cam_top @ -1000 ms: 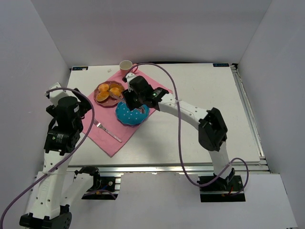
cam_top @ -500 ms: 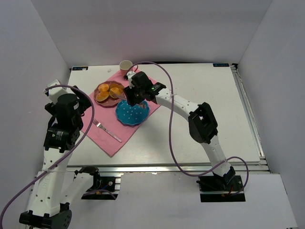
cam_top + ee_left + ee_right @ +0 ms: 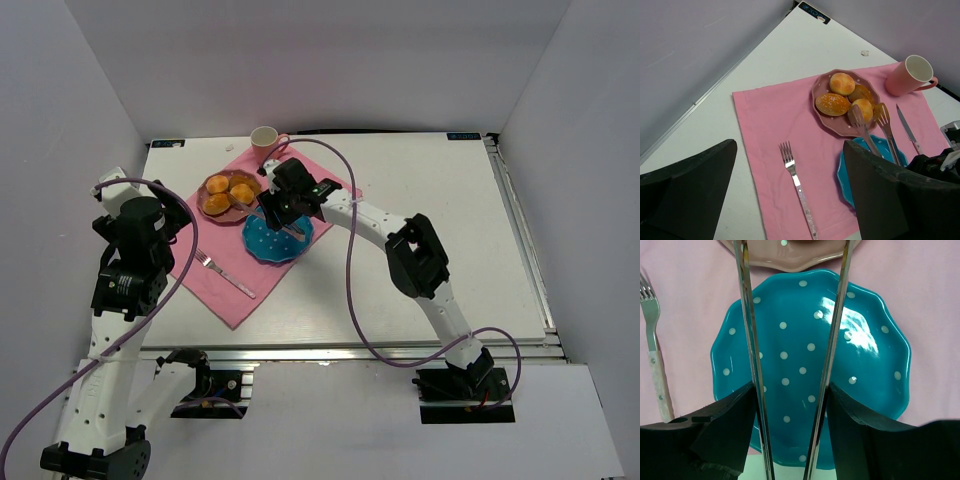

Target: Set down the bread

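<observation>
Reaching step, by the look of it: bread (image 3: 863,107) not yet lifted, lying among other rolls on the pink plate (image 3: 835,125), out ahead of the right gripper (image 3: 790,390) at the far end of the tongs (image 3: 752,340). Clamps both tong arms, part squeezed, with the tips apart on either side of the roll; cannot tell whether one tip touches it. Directly beneath the gripper, the blue dotted plate (image 3: 865,370), likely the target. Next, probably: squeeze until the tips pinch the roll, lift, draw back over the blue plate, ease off. Left gripper (image 3: 790,145) well off to the left, fingers apart, holding nothing.
</observation>
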